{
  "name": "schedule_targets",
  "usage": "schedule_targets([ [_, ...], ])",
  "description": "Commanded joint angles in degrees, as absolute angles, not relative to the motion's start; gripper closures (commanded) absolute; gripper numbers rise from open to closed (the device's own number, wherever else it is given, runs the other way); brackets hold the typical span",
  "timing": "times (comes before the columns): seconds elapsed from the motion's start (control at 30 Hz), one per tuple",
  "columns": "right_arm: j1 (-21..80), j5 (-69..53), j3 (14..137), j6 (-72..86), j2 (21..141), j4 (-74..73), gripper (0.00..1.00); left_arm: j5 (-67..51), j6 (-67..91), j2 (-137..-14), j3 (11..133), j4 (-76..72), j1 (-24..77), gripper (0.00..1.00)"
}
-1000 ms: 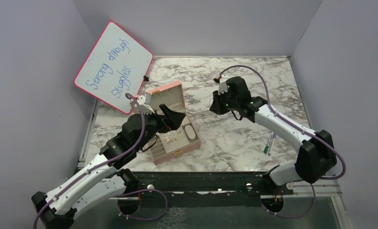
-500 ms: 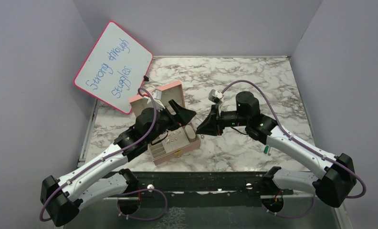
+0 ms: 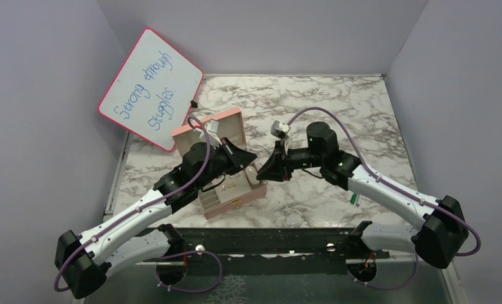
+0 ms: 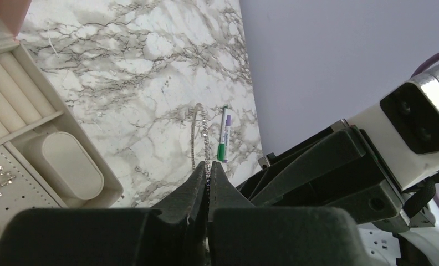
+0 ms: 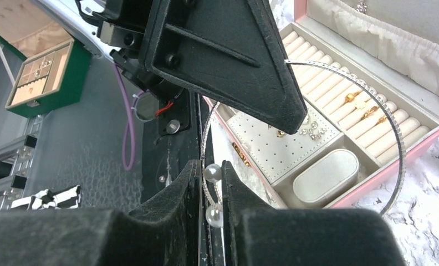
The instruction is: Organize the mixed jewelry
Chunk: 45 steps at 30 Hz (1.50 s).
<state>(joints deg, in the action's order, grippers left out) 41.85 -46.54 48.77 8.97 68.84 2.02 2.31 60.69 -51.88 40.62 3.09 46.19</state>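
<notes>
Crystal bangle (image 5: 212,173), pearl ends, midair, gold rings (image 5: 348,98) and studs (image 5: 311,130) boxed

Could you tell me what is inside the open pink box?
Ring rolls holding gold rings, a perforated pad with sparkly studs, and an oval cushion. The left tool, gripping a bangle, covers part of the pad.

White counter (image 3: 337,107) veined grey like marble; pink box (image 3: 220,209) lined cream; sparkly silver bangle (image 5: 395,128) with pearly ends; gold rings (image 5: 367,113); green-and-white pen (image 4: 223,136); black fingers (image 5: 167,221).
</notes>
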Motion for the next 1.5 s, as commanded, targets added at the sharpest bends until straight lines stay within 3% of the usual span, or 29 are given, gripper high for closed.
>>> schedule_targets([
  [0.0, 42.19, -44.46, 50.28, 9.17, 69.04, 3.60, 0.79, 1.40, 59.93, -50.63, 41.58, 3.54, 46.14, 1.00],
  [0.13, 42.21, -44.12, 51.47, 10.92, 69.55, 2.04, 0.53, 1.63, 56.37, -50.77, 43.02, 4.37, 46.12, 1.00],
  [0.37, 42.22, -36.77, 50.60, 19.64, 67.11, 5.93, 0.39, 2.09, 47.77, -49.64, 44.46, 4.22, 46.06, 1.00],
  [0.67, 42.20, -16.69, 41.31, 32.33, 60.84, 16.62, 0.39, 1.91, 41.97, -45.95, 44.82, 3.41, 46.11, 1.00],
  [1.03, 42.21, -15.16, 37.84, 41.46, 66.36, 27.56, 0.41, -1.57, 41.65, -43.69, 43.83, -0.85, 46.14, 1.00],
  [1.2, 42.24, -16.36, 37.43, 43.19, 68.46, 31.12, 0.48, -1.82, 42.90, -43.04, 42.36, -3.29, 46.10, 1.00],
  [1.47, 42.25, -17.29, 37.55, 44.04, 69.23, 31.81, 0.67, -1.43, 43.24, -42.71, 41.93, -4.12, 46.13, 1.00],
])
